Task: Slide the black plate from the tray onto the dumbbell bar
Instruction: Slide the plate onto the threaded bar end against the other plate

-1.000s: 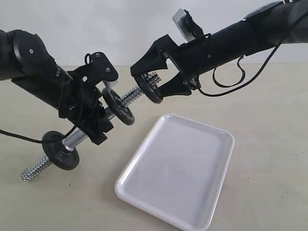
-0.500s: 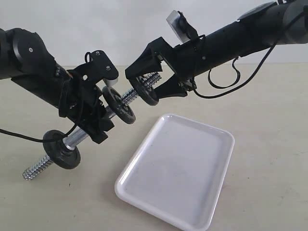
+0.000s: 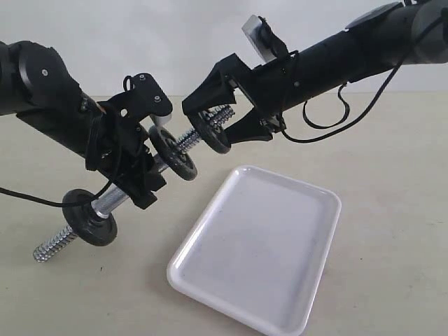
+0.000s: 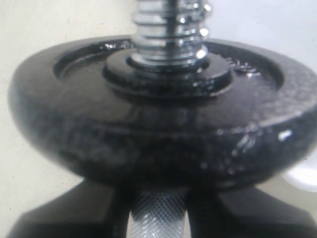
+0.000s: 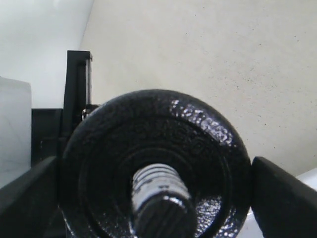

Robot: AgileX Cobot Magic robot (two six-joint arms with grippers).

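My left gripper [image 3: 138,176] is shut on the knurled middle of the dumbbell bar [image 3: 187,141], which it holds tilted above the table. One black plate [image 3: 89,218] sits near the bar's low end and a second [image 3: 173,154] rests right against the left gripper. A third black plate [image 3: 212,130] is threaded on the upper end, with my right gripper [image 3: 222,120] shut on its rim. In the right wrist view this plate [image 5: 198,134] fills the span of the right gripper [image 5: 156,196], with the bar's tip [image 5: 158,191] poking through its hole. The left wrist view shows the bar [image 4: 157,218] in the left gripper [image 4: 157,210] under a plate [image 4: 163,134].
The white tray [image 3: 329,204] lies on the beige table below and to the right of the bar, with nothing in it. A black cable [image 3: 28,198] trails from the left arm across the table.
Between one second and half a second ago the right gripper carried its plate leftward, further down the bar's thread. Nothing has moved since.
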